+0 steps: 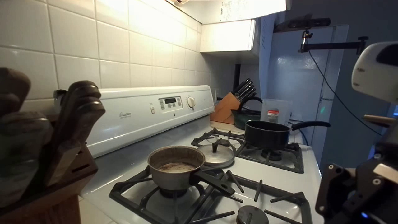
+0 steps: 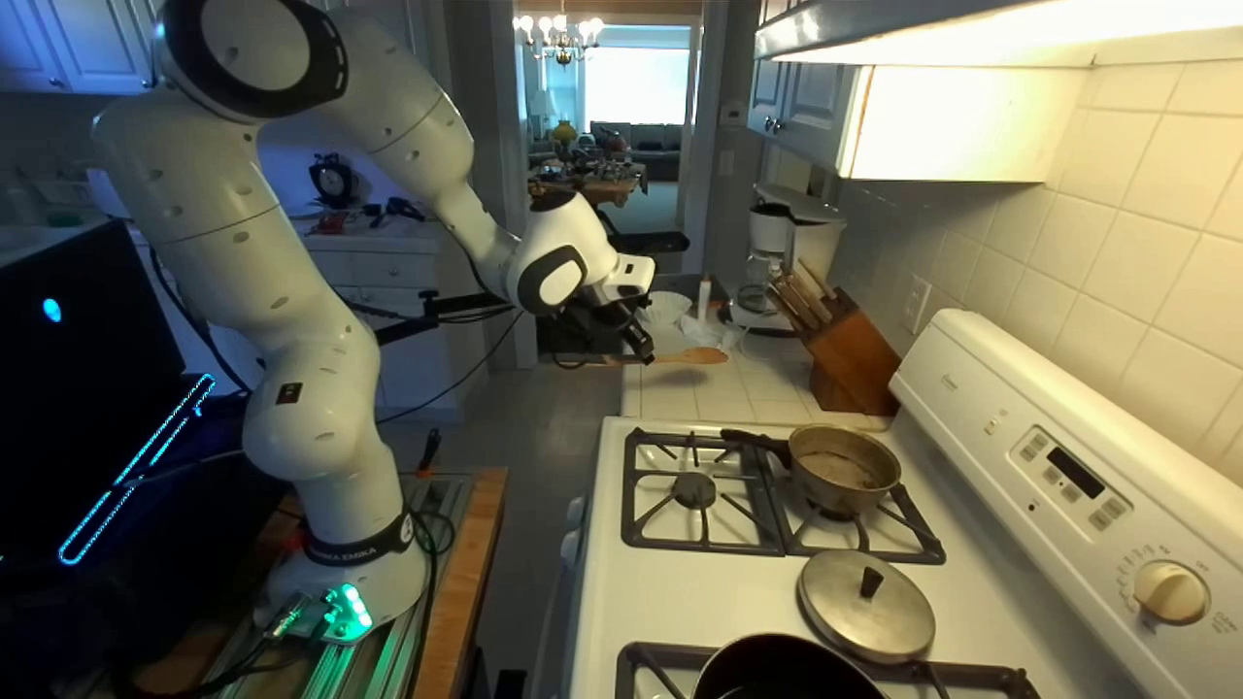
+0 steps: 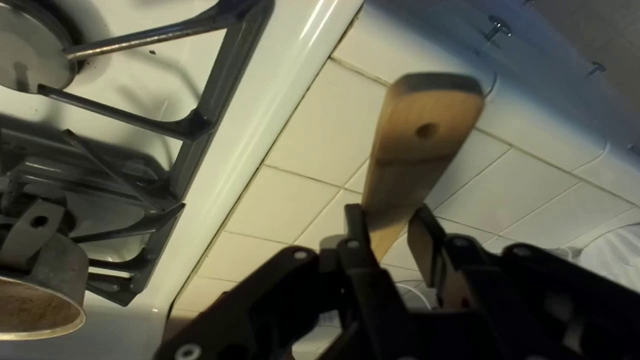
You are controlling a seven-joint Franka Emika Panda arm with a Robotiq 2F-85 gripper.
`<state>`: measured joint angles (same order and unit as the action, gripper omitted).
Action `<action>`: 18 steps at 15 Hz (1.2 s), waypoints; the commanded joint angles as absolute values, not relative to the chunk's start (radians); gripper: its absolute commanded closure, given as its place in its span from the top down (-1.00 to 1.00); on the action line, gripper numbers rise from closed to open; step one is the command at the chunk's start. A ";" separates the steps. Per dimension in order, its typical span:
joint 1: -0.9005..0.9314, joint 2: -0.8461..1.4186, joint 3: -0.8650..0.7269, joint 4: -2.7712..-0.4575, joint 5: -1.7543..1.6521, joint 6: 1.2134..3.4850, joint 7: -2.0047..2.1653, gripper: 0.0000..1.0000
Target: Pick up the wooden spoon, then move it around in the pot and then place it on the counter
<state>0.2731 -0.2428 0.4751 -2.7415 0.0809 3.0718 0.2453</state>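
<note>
Light-brown wood shows between the dark fingers of the gripper [image 3: 388, 220]: we see them drawn together on the handle of the wooden spoon [image 3: 407, 170], its holed end standing clear of them in the wrist view. In an exterior view we find the oval bowl [image 2: 694, 356] reaching out past the other side of the gripper. The spoon is over the pale tiled counter [image 3: 325, 125], and whether any of it touches the tiles we cannot tell. Just beside the counter is the white stove [image 2: 699, 607], where in both exterior views we have a worn metal pot [image 1: 169, 180], a black pot [image 1: 267, 137] and, lying between them, a metal lid [image 2: 864, 616]. On the counter we see a knife block [image 2: 859, 359].
</note>
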 commanded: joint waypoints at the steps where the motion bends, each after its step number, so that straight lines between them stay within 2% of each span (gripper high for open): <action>1: 0.052 -0.187 0.649 -2.718 -0.037 3.149 0.401 -0.87; 16: -0.759 -0.369 1.596 -2.630 -0.055 3.142 0.877 -0.87; 17: -0.667 -0.314 1.504 -2.660 -0.055 3.135 0.830 -0.87; 18: -0.693 -0.322 1.530 -2.655 -0.055 3.135 0.834 -0.46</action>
<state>-0.6927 -0.3218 1.5304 -2.6552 -0.0549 3.1347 0.8342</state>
